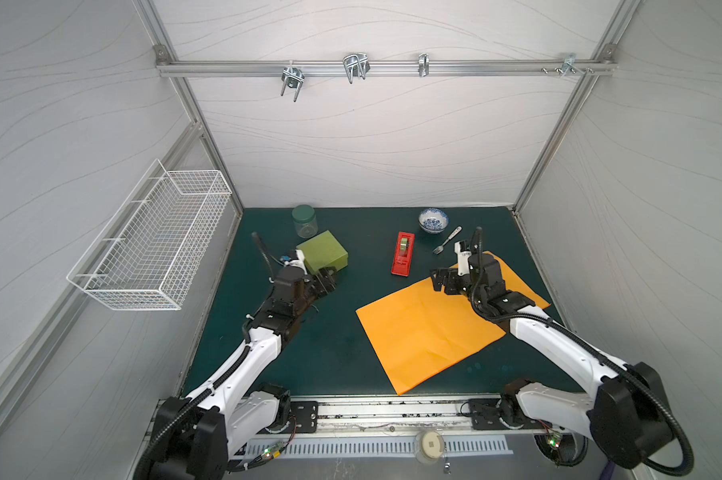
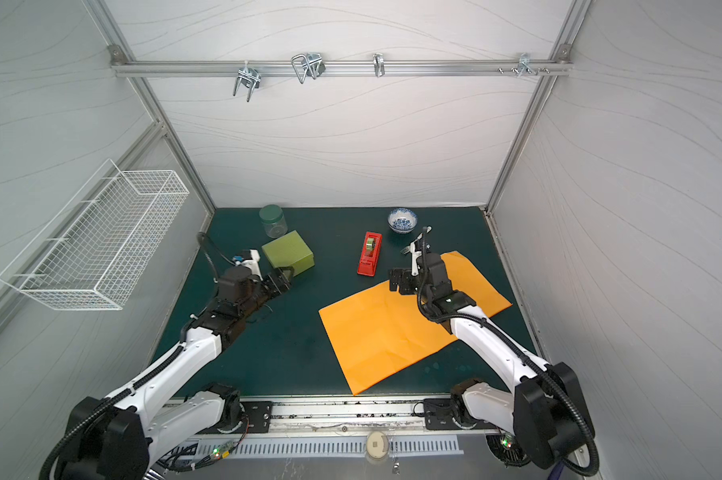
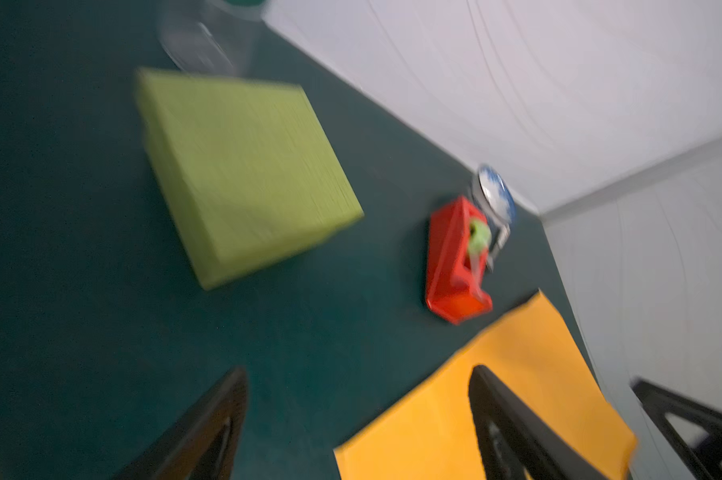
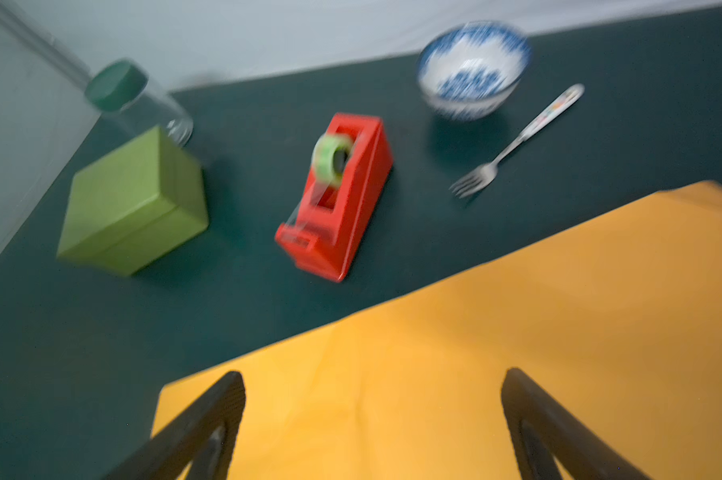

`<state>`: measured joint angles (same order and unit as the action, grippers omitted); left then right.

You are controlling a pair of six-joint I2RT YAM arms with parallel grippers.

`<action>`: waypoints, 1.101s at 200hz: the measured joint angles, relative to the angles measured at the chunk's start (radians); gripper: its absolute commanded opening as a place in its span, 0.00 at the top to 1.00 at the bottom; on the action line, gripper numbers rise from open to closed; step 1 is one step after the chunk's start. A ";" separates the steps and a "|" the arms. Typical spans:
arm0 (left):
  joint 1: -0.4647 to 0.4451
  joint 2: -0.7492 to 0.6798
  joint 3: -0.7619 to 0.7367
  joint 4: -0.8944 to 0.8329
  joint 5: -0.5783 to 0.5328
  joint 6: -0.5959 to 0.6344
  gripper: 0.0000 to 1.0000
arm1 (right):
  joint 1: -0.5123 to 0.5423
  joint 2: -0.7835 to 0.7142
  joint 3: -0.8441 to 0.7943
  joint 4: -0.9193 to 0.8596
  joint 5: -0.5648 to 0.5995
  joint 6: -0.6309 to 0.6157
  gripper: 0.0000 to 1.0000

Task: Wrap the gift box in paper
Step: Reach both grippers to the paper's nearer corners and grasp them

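Your left pincer (image 1: 327, 277) hangs just on the near side of the gift box (image 1: 322, 254), released, with nothing between its jaws. In the left wrist view, blurred as it is, the dark fingers (image 3: 222, 419) stand well apart and the box lies beyond them, untouched.

The box sits closed on the green counter (image 1: 309, 357) at the far left, turned corner-on to you. A clear jar with a green lid (image 1: 304, 220) stands just beyond it.

Your right pincer (image 1: 440, 283) is also released. It is over the far part of the paper (image 1: 417, 336), near that sheet's far edge. In the right wrist view its fingers (image 4: 529, 419) are spread wide with orange sheet showing between them. You cannot tell from any view whether the tips touch the sheet.

The paper lies flat and angled on the right half of the counter, faintly creased, one corner reaching the near edge. It is well apart from the box.

Between box and paper stands the red tape dispenser (image 1: 403, 254), holding a green roll. Farther right are a blue-and-white bowl (image 1: 433, 219) and a fork (image 1: 446, 242), its tines pointing toward the paper.
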<state>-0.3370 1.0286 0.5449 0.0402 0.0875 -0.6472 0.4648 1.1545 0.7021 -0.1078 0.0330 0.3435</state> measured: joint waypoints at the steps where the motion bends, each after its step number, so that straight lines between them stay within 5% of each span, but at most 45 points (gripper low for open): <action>1: -0.013 0.002 0.001 -0.008 0.001 -0.002 0.14 | 0.000 0.000 0.000 -0.004 -0.004 0.001 0.09; 47: -0.294 0.100 0.074 -0.229 0.067 -0.030 0.19 | 0.048 -0.014 -0.061 -0.258 -0.169 0.053 0.20; 72: -0.372 0.185 0.121 -0.260 0.108 -0.027 0.25 | 0.142 -0.024 -0.089 -0.343 -0.195 0.072 0.25; 139: -0.379 0.371 0.161 -0.208 0.133 -0.019 0.30 | 0.198 -0.050 -0.197 -0.349 -0.278 0.125 0.37; 220: -0.261 0.263 0.115 -0.200 0.105 -0.011 0.33 | 0.335 0.085 -0.237 -0.091 -0.322 0.261 0.45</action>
<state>-0.5983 1.2919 0.6601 -0.1593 0.1925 -0.6586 0.8001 1.2396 0.4652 -0.1989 -0.2890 0.6041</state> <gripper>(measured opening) 0.670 0.557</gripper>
